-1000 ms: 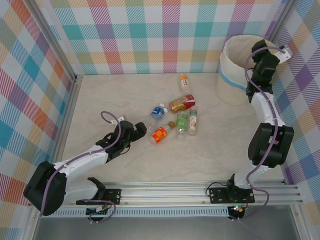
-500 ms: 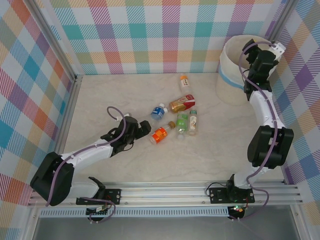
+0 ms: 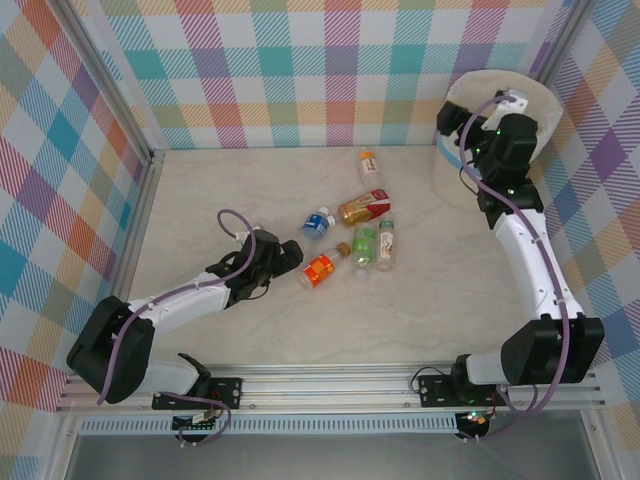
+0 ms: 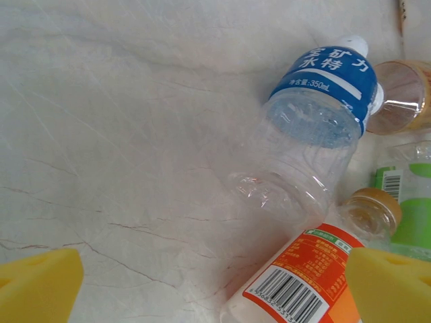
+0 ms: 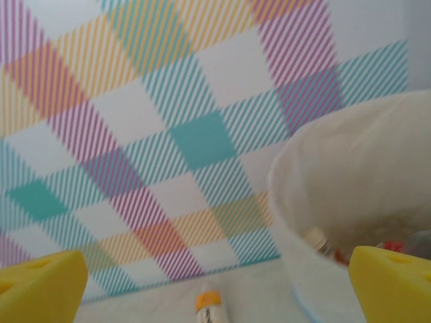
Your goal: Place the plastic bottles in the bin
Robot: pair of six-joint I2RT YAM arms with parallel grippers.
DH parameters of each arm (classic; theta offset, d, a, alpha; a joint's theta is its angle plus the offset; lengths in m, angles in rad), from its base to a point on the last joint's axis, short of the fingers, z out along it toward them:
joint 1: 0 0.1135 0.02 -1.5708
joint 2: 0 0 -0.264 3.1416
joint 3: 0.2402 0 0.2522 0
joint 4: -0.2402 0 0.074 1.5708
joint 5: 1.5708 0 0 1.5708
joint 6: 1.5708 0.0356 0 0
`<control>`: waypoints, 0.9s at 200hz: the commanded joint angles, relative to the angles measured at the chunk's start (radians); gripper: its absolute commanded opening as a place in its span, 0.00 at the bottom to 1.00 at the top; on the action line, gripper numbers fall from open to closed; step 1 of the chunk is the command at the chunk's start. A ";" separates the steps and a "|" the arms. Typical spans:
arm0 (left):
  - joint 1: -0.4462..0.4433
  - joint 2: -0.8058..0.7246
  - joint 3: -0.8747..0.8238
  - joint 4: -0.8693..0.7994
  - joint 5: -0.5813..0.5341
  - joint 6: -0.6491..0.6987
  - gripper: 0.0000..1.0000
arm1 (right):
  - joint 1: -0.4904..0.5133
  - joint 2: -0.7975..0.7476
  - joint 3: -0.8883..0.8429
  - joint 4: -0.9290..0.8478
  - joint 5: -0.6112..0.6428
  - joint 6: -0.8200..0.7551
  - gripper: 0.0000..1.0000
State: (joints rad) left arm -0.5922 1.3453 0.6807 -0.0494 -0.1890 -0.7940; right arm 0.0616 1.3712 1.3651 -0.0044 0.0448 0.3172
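Several plastic bottles lie in a loose group mid-table: an orange-labelled one (image 3: 320,270), a blue-labelled one (image 3: 318,223), a brown one (image 3: 363,208), a green-labelled one, a whitish-labelled one with a green cap and a small orange-banded one (image 3: 369,163) farther back. My left gripper (image 3: 289,258) is open just left of the orange bottle (image 4: 303,282), whose end lies by the right pad (image 4: 390,286). The clear blue-labelled bottle (image 4: 316,128) lies beyond it. The bin (image 3: 490,135) stands at the back right, with my right gripper (image 3: 455,125) open and empty by its left rim (image 5: 296,202). Bottles (image 5: 316,239) lie inside the bin.
Checked walls close the table at the back and sides, with a metal frame post (image 3: 110,90) at the left. Bare marble tabletop (image 3: 200,190) lies left of the bottles and between them and the bin. A rail (image 3: 340,385) runs along the near edge.
The right arm has swung from over the bin toward its left rim, wrist now turned toward the back wall. My left gripper has moved right, closer to the orange bottle.
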 commanded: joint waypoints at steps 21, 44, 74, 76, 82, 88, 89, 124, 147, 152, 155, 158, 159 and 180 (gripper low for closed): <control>0.014 0.017 0.033 -0.024 -0.027 -0.014 1.00 | 0.085 0.076 -0.021 -0.317 -0.194 -0.124 1.00; 0.015 0.020 0.034 -0.029 -0.029 -0.020 1.00 | 0.135 0.150 -0.015 -0.466 -0.111 -0.096 1.00; 0.017 0.022 0.030 -0.027 -0.026 -0.025 1.00 | 0.173 0.281 -0.004 -0.588 -0.111 -0.097 1.00; 0.017 0.022 0.031 -0.029 -0.026 -0.026 1.00 | 0.177 0.293 0.003 -0.600 -0.108 -0.098 1.00; 0.017 0.022 0.032 -0.032 -0.025 -0.024 1.00 | 0.186 0.324 0.017 -0.640 -0.099 -0.099 1.00; 0.017 0.022 0.033 -0.036 -0.026 -0.022 1.00 | 0.195 0.352 0.027 -0.668 -0.094 -0.103 1.00; 0.017 0.023 0.033 -0.036 -0.026 -0.022 1.00 | 0.198 0.357 0.028 -0.673 -0.093 -0.103 1.00; 0.019 0.017 0.022 -0.037 -0.026 -0.038 1.00 | 0.224 0.444 0.022 -0.730 -0.067 -0.084 0.99; 0.019 0.017 0.017 -0.040 -0.027 -0.039 1.00 | 0.239 0.451 -0.022 -0.712 -0.111 -0.072 0.94; 0.019 0.018 0.017 -0.040 -0.029 -0.040 1.00 | 0.241 0.451 -0.033 -0.710 -0.121 -0.069 0.93; 0.019 0.018 0.016 -0.040 -0.029 -0.042 1.00 | 0.242 0.452 -0.038 -0.707 -0.125 -0.066 0.92; 0.019 0.019 0.016 -0.040 -0.029 -0.041 1.00 | 0.243 0.453 -0.044 -0.705 -0.126 -0.065 0.91; 0.019 0.019 0.016 -0.040 -0.029 -0.042 1.00 | 0.244 0.454 -0.046 -0.705 -0.126 -0.064 0.91; 0.019 0.024 0.015 -0.036 -0.030 -0.044 1.00 | 0.245 0.449 -0.083 -0.701 -0.102 -0.054 0.88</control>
State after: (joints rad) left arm -0.5846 1.3643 0.6857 -0.0574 -0.2008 -0.8234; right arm 0.2993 1.8317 1.3251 -0.6823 -0.0555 0.2440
